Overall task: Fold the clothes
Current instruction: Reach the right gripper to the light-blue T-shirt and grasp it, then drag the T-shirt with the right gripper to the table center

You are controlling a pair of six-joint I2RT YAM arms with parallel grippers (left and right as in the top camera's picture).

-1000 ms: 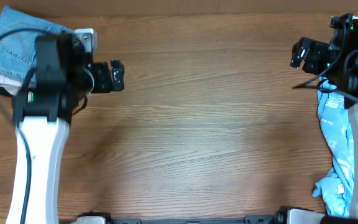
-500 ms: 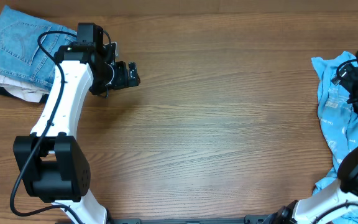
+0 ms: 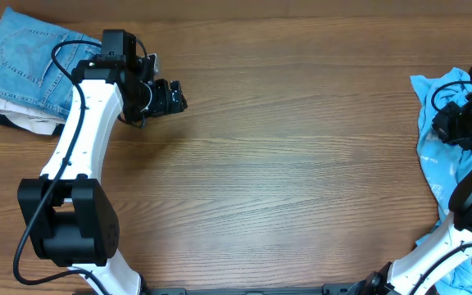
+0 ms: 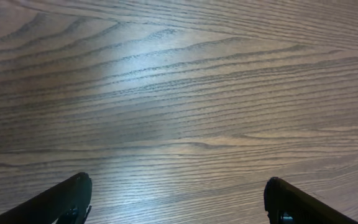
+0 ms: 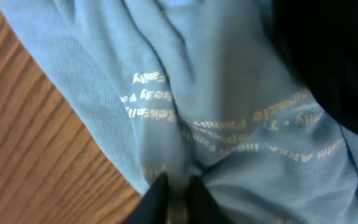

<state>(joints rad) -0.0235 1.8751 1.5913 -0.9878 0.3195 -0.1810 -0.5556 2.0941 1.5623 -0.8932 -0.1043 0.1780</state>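
The clothes here are a sky-blue T-shirt with white lettering, lying crumpled along the table's right edge. My right gripper sits on its upper part. In the right wrist view its fingers are pinched shut on a raised fold of the blue T-shirt, close to the cloth's edge over the wood. My left gripper hovers at the upper left of the table, far from the shirt. Its fingers stand wide apart over bare wood with nothing between them.
Folded blue jeans lie in the far left corner on top of white and dark cloth. The wooden table stretches between the two arms. More of the blue shirt hangs at the lower right edge.
My right gripper came down onto the T-shirt and closed on a fold of it. The left arm came down over the table's upper left, then held still.
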